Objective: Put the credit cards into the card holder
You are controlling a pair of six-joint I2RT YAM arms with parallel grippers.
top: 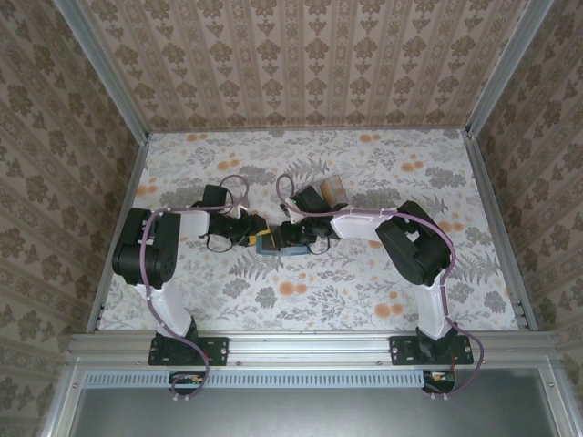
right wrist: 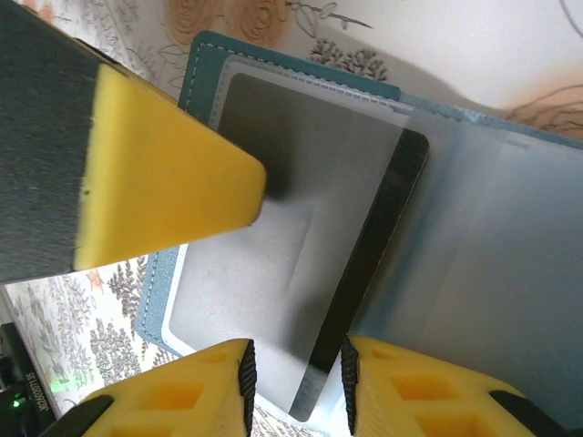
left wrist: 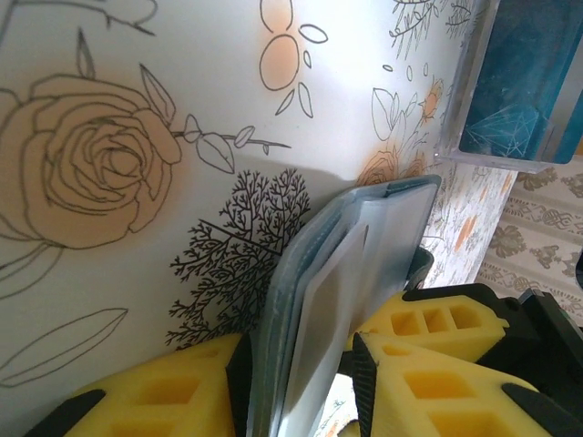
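The teal card holder (top: 276, 242) lies open at mid-table between both arms. My left gripper (top: 252, 235) is part open around the holder (left wrist: 310, 309), whose pale blue-grey leaves stand edge-on between the yellow fingers (left wrist: 182, 401). In the right wrist view the holder (right wrist: 205, 64) lies spread flat. A grey credit card (right wrist: 273, 264) with a black stripe along one edge rests on it, its far end under a clear pocket film. My right gripper (right wrist: 296, 387) is open, and the card's near corner sits between its fingers, close to the right pad. The blue card shows in the left wrist view.
A clear plastic box (top: 331, 188) stands just behind the grippers; the left wrist view shows its blue card (left wrist: 519, 82). The left gripper's yellow finger (right wrist: 164, 173) hangs over the holder's left page. Patterned walls and metal rails enclose the floral table (top: 364, 282).
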